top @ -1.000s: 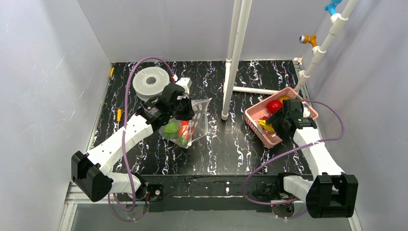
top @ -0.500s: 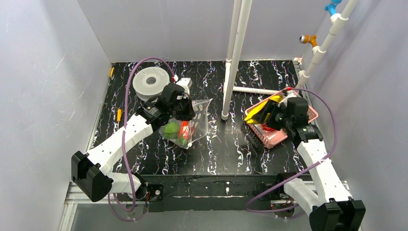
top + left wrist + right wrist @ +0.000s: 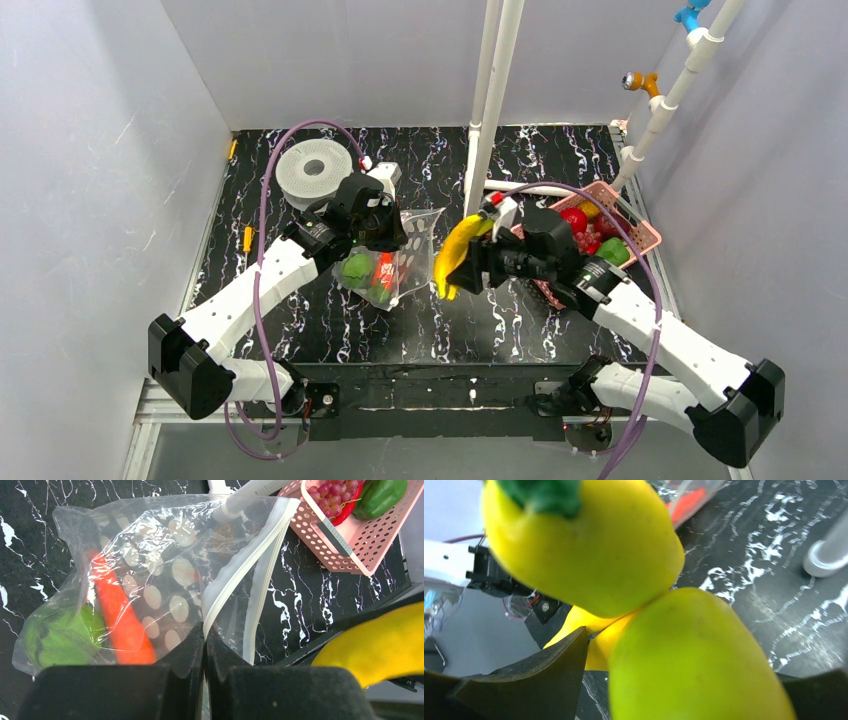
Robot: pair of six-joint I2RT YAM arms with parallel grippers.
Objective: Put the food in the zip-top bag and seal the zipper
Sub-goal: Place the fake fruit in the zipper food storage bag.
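The clear dotted zip-top bag (image 3: 405,262) lies left of centre with an orange carrot (image 3: 120,625) and a green piece (image 3: 55,640) inside. My left gripper (image 3: 204,630) is shut on the bag's zipper (image 3: 245,565) and holds the mouth up. My right gripper (image 3: 478,262) holds a bunch of yellow toy bananas (image 3: 453,260), which hangs just right of the bag's mouth. These bananas (image 3: 589,550) fill the right wrist view, with a dark finger (image 3: 524,680) on each side of them. More food stays in the pink basket (image 3: 648,238): red grapes (image 3: 332,490) and a green pepper (image 3: 380,492).
A white upright pipe (image 3: 490,120) stands just behind the bananas, with a cross pipe at its foot. A grey-white spool (image 3: 313,172) sits at the back left behind the left arm. The basket stands by the right wall and its slanted pipe (image 3: 680,80).
My right arm lifted the bananas out of the basket and swung them left across the table to the bag's mouth. The left arm and the bag have stayed put.
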